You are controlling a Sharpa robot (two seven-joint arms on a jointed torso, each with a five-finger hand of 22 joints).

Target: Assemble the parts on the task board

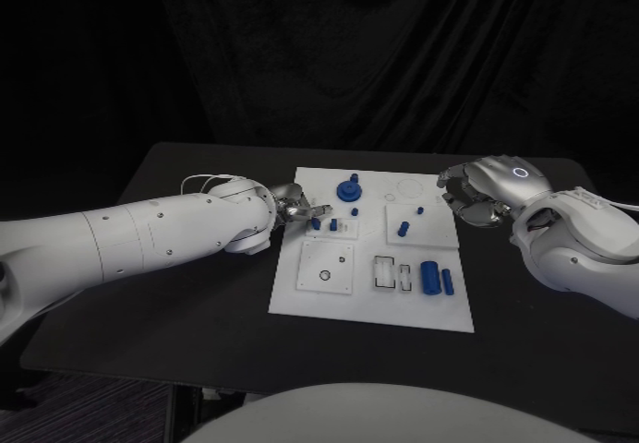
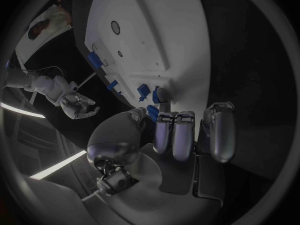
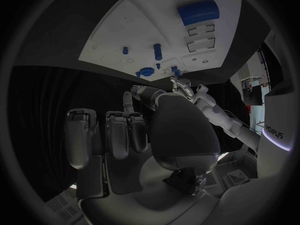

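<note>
Black table (image 1: 199,305) under dark curtains carries the white task board (image 1: 373,305) at frame centre, blue parts (image 1: 430,277) scattered on it. Left hand (image 1: 291,209) hovers over a small blue part (image 2: 152,112) at the board's left edge. Right hand (image 1: 476,196), upper right, hovers with fingers curled, holding nothing.

L arm reaches in to task board (image 1: 373,305) left edge; left hand (image 1: 288,209) at board's upper-left, fingertips above small blue part (image 2: 153,111). R arm bent; right hand (image 1: 482,189) just off board's upper-right corner, fingers curled, holding nothing.
</note>
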